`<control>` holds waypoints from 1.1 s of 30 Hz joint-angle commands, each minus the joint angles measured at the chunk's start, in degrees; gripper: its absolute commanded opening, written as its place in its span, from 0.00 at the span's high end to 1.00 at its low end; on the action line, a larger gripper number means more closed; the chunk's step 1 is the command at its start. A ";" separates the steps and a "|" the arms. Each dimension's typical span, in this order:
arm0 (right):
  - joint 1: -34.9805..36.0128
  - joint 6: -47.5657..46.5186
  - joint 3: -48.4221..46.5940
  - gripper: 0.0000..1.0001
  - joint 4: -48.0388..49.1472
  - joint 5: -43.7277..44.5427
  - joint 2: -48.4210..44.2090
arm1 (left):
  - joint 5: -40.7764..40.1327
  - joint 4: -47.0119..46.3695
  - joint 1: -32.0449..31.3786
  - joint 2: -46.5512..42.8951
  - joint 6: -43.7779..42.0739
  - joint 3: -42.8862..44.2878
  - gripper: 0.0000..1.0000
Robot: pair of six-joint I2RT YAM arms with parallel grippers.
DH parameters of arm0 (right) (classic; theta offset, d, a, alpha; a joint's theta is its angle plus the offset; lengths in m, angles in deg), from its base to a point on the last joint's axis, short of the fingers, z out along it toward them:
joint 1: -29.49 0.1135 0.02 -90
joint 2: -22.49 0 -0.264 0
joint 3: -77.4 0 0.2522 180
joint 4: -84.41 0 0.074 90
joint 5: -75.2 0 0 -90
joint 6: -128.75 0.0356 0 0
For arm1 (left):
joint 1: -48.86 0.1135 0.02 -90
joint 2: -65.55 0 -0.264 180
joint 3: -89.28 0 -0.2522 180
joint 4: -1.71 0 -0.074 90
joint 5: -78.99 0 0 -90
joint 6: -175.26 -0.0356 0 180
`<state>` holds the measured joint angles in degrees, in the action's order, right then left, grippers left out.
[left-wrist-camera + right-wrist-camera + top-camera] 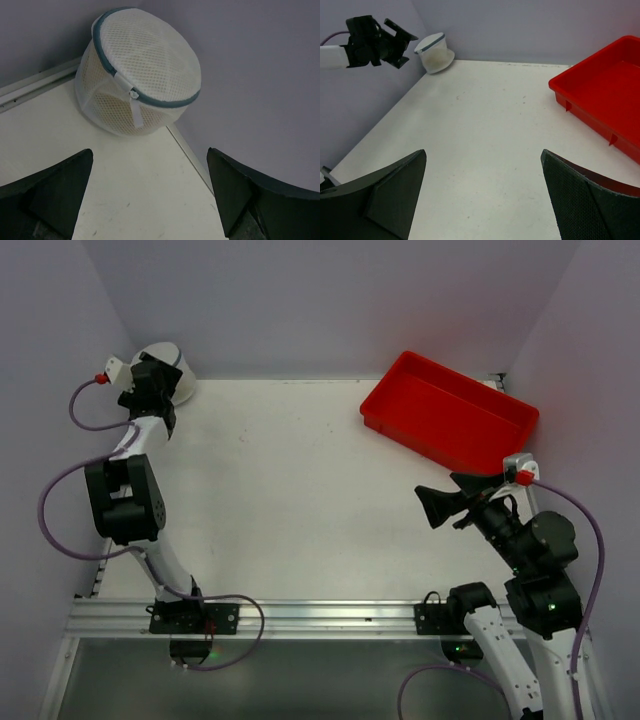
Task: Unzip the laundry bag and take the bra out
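Observation:
The laundry bag [145,60] is a round white mesh drum with a teal rim zipper, standing zipped shut in the table's far left corner [183,388] against the walls. Its zipper pull [133,94] with a white tab faces my left gripper. The bra is hidden inside; only a beige mass [112,107] shows through the mesh. My left gripper [150,152] hovers open just short of the bag, touching nothing, and shows beside it in the right wrist view [411,48]. My right gripper [427,507] is open and empty, above the table's right side [483,152].
A red rectangular tray [430,445] sits empty at the back right, close to my right arm [560,85]. Purple walls close in on the left, back and right. A metal rail [300,615] runs along the near edge.

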<state>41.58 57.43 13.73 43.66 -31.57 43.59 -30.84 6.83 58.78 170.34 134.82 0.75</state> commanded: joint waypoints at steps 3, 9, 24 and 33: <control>0.21 -1.19 2.36 0.01 6.24 -6.95 0.95 | -3.90 -7.79 1.95 11.30 6.15 10.87 0.00; 0.29 -2.33 3.32 0.01 7.81 -9.93 1.84 | -7.84 -17.27 2.66 21.48 4.67 16.33 0.00; 0.29 -2.24 6.75 0.01 10.19 -14.51 4.04 | 2.07 -26.07 6.17 35.30 -1.22 24.59 0.75; 0.29 -1.28 7.37 0.01 8.88 -15.57 2.02 | 12.71 -30.20 6.26 26.44 -1.75 10.22 1.00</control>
<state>41.61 55.70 20.98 51.75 -44.97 46.76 -22.28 -19.13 64.61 203.46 134.19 17.58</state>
